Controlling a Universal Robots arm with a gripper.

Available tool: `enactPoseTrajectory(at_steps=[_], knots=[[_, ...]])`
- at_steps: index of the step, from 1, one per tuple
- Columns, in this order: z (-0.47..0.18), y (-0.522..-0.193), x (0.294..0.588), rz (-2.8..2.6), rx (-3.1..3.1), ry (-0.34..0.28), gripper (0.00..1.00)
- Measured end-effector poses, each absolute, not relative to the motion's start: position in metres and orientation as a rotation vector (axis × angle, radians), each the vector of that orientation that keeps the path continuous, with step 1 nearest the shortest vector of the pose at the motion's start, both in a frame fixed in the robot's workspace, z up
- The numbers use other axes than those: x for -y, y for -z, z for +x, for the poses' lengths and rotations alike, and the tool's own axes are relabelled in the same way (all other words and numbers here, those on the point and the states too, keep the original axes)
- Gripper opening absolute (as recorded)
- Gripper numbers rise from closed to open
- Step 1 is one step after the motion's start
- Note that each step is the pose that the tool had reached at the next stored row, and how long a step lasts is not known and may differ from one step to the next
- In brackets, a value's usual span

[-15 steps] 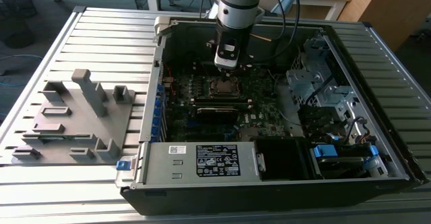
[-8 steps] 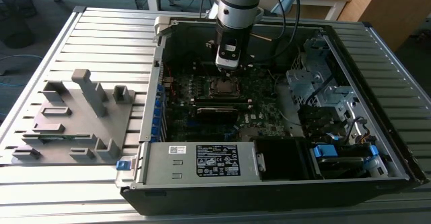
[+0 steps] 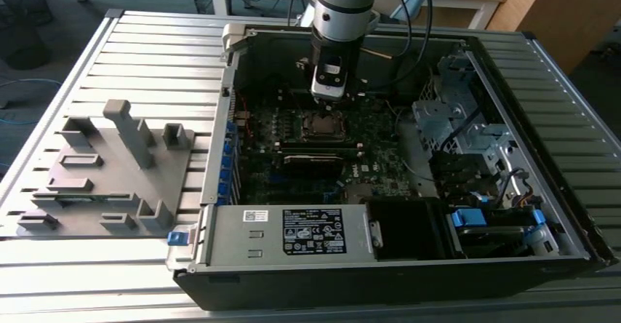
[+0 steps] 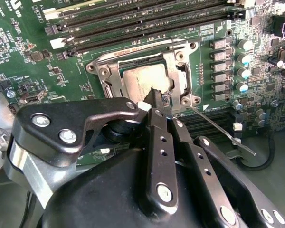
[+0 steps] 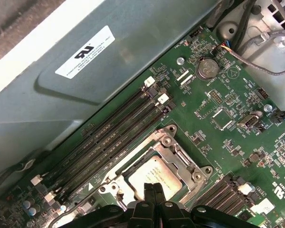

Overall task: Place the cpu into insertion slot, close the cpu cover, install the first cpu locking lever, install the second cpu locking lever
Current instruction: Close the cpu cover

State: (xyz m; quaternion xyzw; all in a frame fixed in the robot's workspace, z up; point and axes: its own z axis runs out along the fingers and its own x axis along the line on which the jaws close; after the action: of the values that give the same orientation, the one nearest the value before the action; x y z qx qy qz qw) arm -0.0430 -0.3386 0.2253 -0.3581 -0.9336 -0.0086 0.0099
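Observation:
The cpu (image 4: 141, 81) is a flat grey-brown square lying in its socket on the green board, and it also shows in the first wrist view (image 5: 154, 175). The silvery cpu cover (image 4: 179, 71) lies flat around it as a frame (image 5: 180, 156). A thin metal locking lever (image 4: 221, 133) slants out from the socket's corner, away from the frame. My gripper (image 4: 159, 100) hangs just above the cpu's edge, fingers pressed together with nothing seen between them. In the first wrist view the black fingertips (image 5: 153, 190) meet over the chip. In the exterior view the gripper (image 3: 326, 97) stands directly over the socket (image 3: 321, 124).
Long memory slots (image 4: 147, 23) run beside the socket. A row of capacitors (image 4: 244, 61) stands on the other side. The grey power box (image 3: 291, 232) with a white label fills the case's near end. Drive cages (image 3: 456, 119) and cables sit at the exterior view's right, a grey fixture plate (image 3: 97, 170) at its left.

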Motion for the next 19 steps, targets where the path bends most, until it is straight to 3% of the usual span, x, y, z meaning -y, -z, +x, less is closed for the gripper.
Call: enactPoseTrajectory(at_steps=[19], knots=[[-0.0429, -0.2253, 0.3386, -1.051, 2.939, 0.026, 0.1]])
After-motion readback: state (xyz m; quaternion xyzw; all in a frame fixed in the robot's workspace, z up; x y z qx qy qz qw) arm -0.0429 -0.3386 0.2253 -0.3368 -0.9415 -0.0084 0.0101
